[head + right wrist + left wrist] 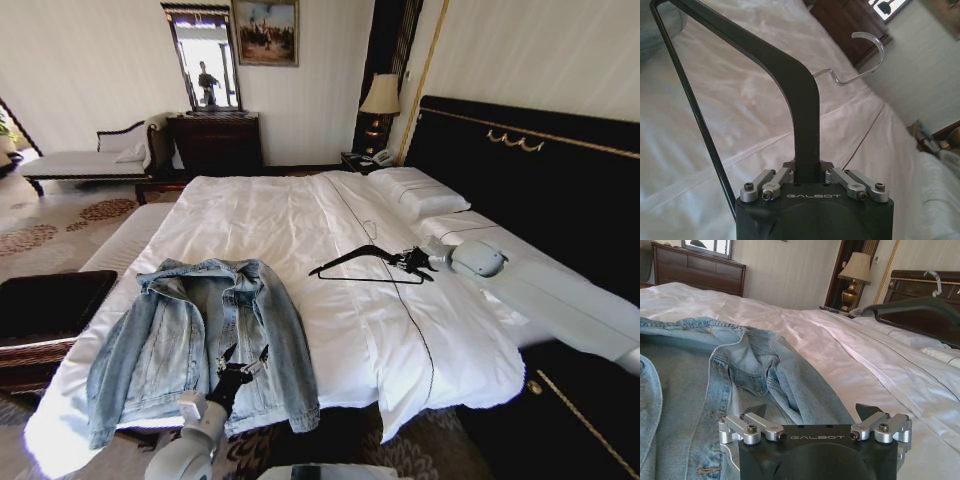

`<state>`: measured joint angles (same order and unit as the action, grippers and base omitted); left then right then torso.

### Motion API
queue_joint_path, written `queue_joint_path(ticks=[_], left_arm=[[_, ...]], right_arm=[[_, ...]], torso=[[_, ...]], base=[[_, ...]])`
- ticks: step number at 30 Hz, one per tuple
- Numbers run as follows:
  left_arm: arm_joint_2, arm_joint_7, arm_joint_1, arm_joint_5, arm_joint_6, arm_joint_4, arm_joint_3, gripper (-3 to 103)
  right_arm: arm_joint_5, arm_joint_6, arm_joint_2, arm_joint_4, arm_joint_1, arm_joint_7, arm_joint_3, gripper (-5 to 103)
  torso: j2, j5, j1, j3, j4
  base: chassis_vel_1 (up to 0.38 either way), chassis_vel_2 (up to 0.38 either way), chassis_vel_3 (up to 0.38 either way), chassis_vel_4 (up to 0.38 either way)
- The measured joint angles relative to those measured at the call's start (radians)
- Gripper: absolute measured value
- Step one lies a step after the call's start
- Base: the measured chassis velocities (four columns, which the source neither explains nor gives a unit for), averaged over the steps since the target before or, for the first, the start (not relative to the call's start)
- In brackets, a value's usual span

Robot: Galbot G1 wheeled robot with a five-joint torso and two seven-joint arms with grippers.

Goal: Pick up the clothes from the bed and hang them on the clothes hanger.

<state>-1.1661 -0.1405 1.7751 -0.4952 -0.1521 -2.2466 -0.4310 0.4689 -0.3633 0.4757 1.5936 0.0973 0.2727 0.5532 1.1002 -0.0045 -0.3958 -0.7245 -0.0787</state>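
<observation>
White sheets stretch across a wide bed with a tall black headboard on the right, pillows stacked against it, a lamp in the corner and a dark dresser with a mirror along the far wall. From the head camera, the denim jacket lies spread open and flat at the near left corner of the bed, collar pointing toward the far wall, sleeves trailing down either side. Right over its lower hem sits the left gripper, fingers spread apart with nothing between them. Across the bed, the right gripper reaches in from the headboard side and has the black hanger clamped by one end, held above the sheet near the seam that runs down the middle, well apart from the jacket. On to the left wrist camera: the left gripper shows both dark fingertips wide apart, the jacket bunched just ahead of them, its collar and button front rumpled against the white sheet, and the hanger visible farther off toward the headboard. Now the right wrist camera: the right gripper has its fingers closed tight on the broad black arm of the hanger, which rises away from the jaws, the thin lower bar running off to one side and the metal hook curling out above the sheet.
</observation>
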Motion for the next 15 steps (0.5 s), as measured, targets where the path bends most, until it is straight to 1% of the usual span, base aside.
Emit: queue_joint_path(ticks=[1, 2, 4, 5, 9, 12, 14, 15], left_arm=[[0.0, -0.002, 0.0, -0.004, -0.002, -0.002, -0.008, 100], [0.0, -0.002, 0.0, -0.004, -0.002, -0.002, -0.008, 100], [0.005, -0.004, -0.006, -0.012, -0.006, -0.004, -0.018, 100], [0.008, -0.007, -0.009, -0.016, -0.008, -0.006, -0.022, 100], [0.009, -0.008, -0.011, -0.025, -0.011, -0.009, -0.032, 100], [0.007, -0.014, -0.009, -0.031, -0.012, -0.009, -0.045, 100], [0.005, -0.014, -0.008, -0.031, -0.012, -0.009, -0.047, 100], [-0.001, -0.015, -0.003, -0.031, -0.012, -0.009, -0.051, 100]], right_arm=[[-0.045, 0.007, 0.008, 0.025, 0.022, -0.048, -0.022, 22], [-0.045, 0.007, 0.008, 0.025, 0.022, -0.048, -0.022, 22], [-0.117, 0.021, 0.019, 0.032, 0.038, -0.071, -0.031, 22], [-0.139, 0.028, 0.024, 0.033, 0.048, -0.075, -0.036, 22], [-0.159, 0.033, 0.037, 0.043, 0.092, -0.08, -0.066, 22], [-0.205, 0.034, 0.063, 0.081, 0.216, -0.091, -0.157, 22], [-0.213, 0.033, 0.068, 0.086, 0.239, -0.095, -0.173, 22], [-0.235, 0.031, 0.086, 0.095, 0.31, -0.116, -0.217, 22]], torso=[[0.0, -0.0001, 0.0, 0.0, 0.0002], [0.0, -0.0001, 0.0, 0.0, 0.0002], [0.0, -0.0003, 0.0, 0.0, 0.0002], [0.0, -0.0004, 0.0, 0.0, 0.0001], [0.0, -0.0003, 0.0, 0.0, 0.0], [0.0, -0.0003, 0.0, 0.0, 0.0], [0.0, -0.0003, 0.0, 0.0, 0.0], [0.0, 0.0, 0.0, 0.0, -0.0001]], base=[[0.0, 0.0, 0.0, 0.0], [0.0, 0.0, 0.0, 0.0], [0.0, 0.0, 0.0, 0.0], [0.0, 0.0, 0.0, 0.0], [0.0, 0.0, 0.0, 0.0], [0.0, 0.0, 0.0, 0.0], [0.0, 0.0, 0.0, 0.0], [0.0, 0.0, 0.0, 0.0]])
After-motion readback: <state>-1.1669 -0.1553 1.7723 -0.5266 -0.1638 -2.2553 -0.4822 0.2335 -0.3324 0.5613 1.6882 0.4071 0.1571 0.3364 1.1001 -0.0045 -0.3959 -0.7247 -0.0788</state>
